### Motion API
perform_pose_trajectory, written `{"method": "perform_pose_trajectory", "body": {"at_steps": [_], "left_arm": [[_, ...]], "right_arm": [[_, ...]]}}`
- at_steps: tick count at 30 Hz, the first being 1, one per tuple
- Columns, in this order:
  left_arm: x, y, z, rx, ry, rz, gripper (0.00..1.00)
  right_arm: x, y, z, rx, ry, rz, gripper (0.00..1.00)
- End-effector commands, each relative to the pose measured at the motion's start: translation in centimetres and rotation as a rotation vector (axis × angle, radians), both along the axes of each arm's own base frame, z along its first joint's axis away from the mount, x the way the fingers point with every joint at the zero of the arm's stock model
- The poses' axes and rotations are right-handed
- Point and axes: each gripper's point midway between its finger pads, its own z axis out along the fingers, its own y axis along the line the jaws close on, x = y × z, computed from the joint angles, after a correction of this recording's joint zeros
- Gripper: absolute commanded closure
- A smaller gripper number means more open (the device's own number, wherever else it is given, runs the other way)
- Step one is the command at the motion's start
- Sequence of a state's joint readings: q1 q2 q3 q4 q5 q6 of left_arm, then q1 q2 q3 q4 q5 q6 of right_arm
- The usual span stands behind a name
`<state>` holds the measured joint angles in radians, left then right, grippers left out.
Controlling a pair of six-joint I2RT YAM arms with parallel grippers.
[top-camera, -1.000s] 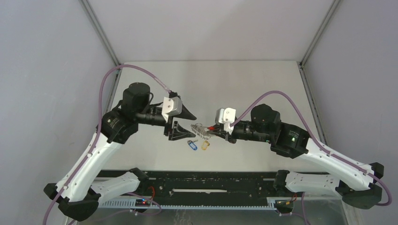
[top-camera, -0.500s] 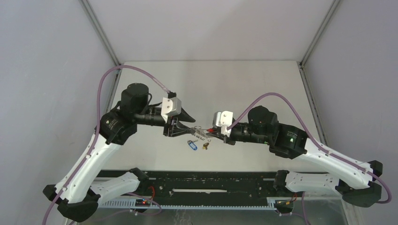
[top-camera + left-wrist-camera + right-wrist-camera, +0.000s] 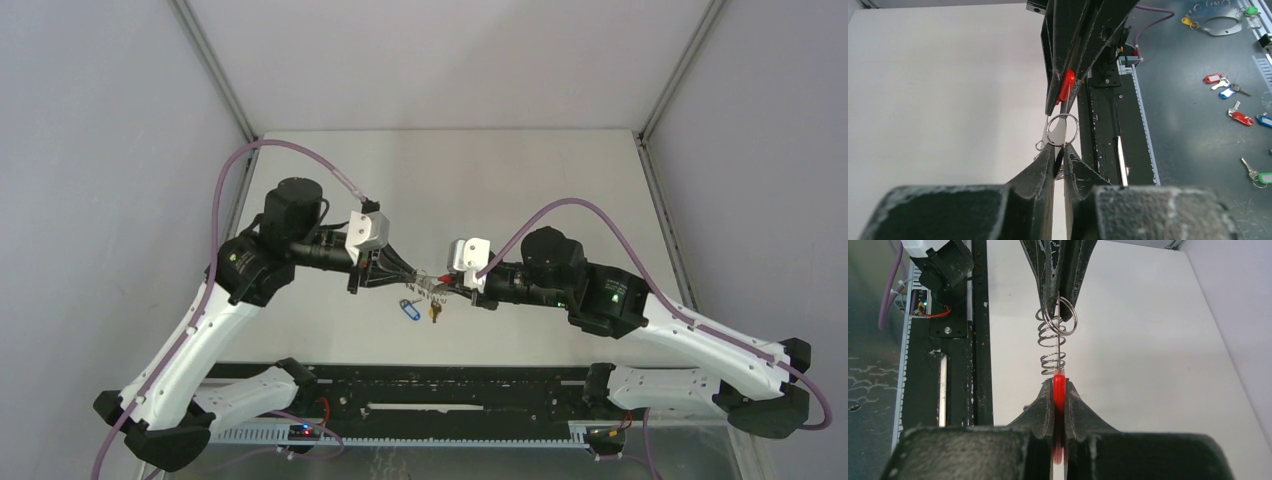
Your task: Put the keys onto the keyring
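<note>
The keyring (image 3: 431,281) hangs above the table between both grippers. My right gripper (image 3: 452,286) is shut on its red band (image 3: 1059,390). From the left, my left gripper (image 3: 411,275) has its fingers pressed together on the opposite metal end, beside a wire ring (image 3: 1062,129). Seen edge-on in the right wrist view, the keyring's wire clips (image 3: 1052,347) run between my right gripper (image 3: 1059,386) and the left fingers (image 3: 1048,270). The keys lie on the table just under the keyring, one with a blue tag (image 3: 408,311) and one with a yellow tag (image 3: 436,312).
A black rail (image 3: 450,385) runs along the table's near edge. In the left wrist view, beyond it on a dark lower surface, lie several spare keys with coloured tags (image 3: 1240,117) and another metal holder (image 3: 1220,27). Grey walls enclose the table.
My left gripper's jaws have come together on the keyring's free end. The right gripper has shifted slightly left with the keyring.
</note>
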<state>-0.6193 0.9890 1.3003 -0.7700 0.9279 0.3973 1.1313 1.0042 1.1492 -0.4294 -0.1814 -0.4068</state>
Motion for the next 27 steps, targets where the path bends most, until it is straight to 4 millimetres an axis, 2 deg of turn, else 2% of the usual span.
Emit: {"method": "perform_pose_trajectory", "body": {"at_steps": [1, 10, 15, 23, 27], "left_arm": [[-1.1, 0.0, 1.1, -0.038, -0.016, -0.06, 0.86], [-2.2, -0.2, 1.8, -0.068, 0.016, -0.123, 0.82], [-2.4, -0.3, 2.6, -0.1, 0.029, -0.136, 0.86], [-2.9, -0.6, 4.9, -0.225, 0.057, -0.142, 0.92], [-3.2, -0.8, 6.0, -0.274, 0.094, -0.153, 1.0]], "right_arm": [[-0.3, 0.7, 3.1, 0.081, -0.047, 0.022, 1.0], [-0.7, 1.3, 3.1, 0.093, -0.03, 0.041, 1.0], [-0.8, 1.5, 3.1, 0.102, -0.027, 0.04, 1.0], [-0.9, 1.8, 3.3, 0.132, -0.013, 0.035, 1.0], [-1.2, 2.3, 3.9, 0.174, -0.003, 0.049, 1.0]]}}
